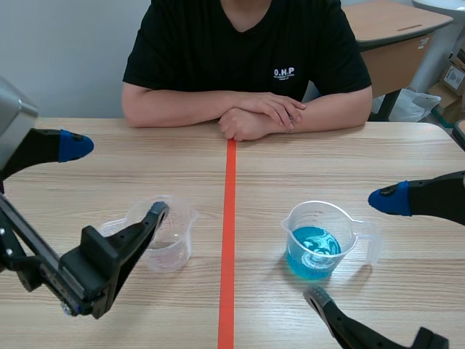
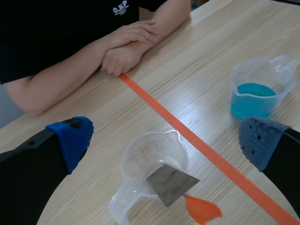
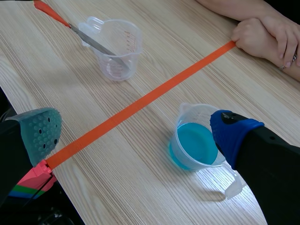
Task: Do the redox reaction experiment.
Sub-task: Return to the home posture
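A clear measuring cup (image 1: 166, 236) stands left of the orange tape line. A grey metal strip (image 2: 171, 183) with an orange end (image 2: 202, 210) leans inside it, and the cup (image 3: 116, 47) seems to hold no liquid. My left gripper (image 1: 116, 180) hangs open above this cup (image 2: 150, 164), one finger (image 1: 149, 222) in front of it. Right of the line, a second clear cup (image 1: 318, 240) holds blue liquid (image 3: 196, 143). My right gripper (image 1: 354, 247) is open around and above that cup, touching nothing.
A person sits across the table with folded arms (image 1: 254, 116) resting on its far edge, at the end of the tape line (image 1: 229, 240). A wooden desk (image 1: 396, 33) and boxes stand behind at the right. The table's near edge (image 3: 70, 187) is close under the right gripper.
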Action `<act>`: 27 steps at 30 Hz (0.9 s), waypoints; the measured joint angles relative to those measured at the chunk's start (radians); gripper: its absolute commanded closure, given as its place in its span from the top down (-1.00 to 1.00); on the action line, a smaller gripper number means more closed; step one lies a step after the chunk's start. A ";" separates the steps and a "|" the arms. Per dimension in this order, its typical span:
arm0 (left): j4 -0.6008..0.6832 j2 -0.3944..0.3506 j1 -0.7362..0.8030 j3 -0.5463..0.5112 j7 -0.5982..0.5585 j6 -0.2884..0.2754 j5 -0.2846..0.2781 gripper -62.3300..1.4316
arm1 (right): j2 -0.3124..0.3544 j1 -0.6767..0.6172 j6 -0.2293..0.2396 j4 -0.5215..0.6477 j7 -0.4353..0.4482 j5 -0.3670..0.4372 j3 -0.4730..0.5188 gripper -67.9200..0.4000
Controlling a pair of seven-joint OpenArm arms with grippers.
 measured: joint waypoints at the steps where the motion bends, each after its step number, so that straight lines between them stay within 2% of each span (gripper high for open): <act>1: 0.000 0.000 0.006 -0.002 -0.011 0.000 -0.008 1.00 | 0.000 0.000 0.000 0.000 0.000 0.000 0.000 1.00; 6: 0.000 0.000 0.016 -0.049 -0.022 -0.022 -0.076 1.00 | 0.000 0.000 0.000 0.000 0.000 0.000 0.000 1.00; 27: 0.000 -0.005 0.016 -0.070 -0.022 -0.022 -0.079 1.00 | 0.000 0.000 0.000 0.000 0.000 0.000 0.000 1.00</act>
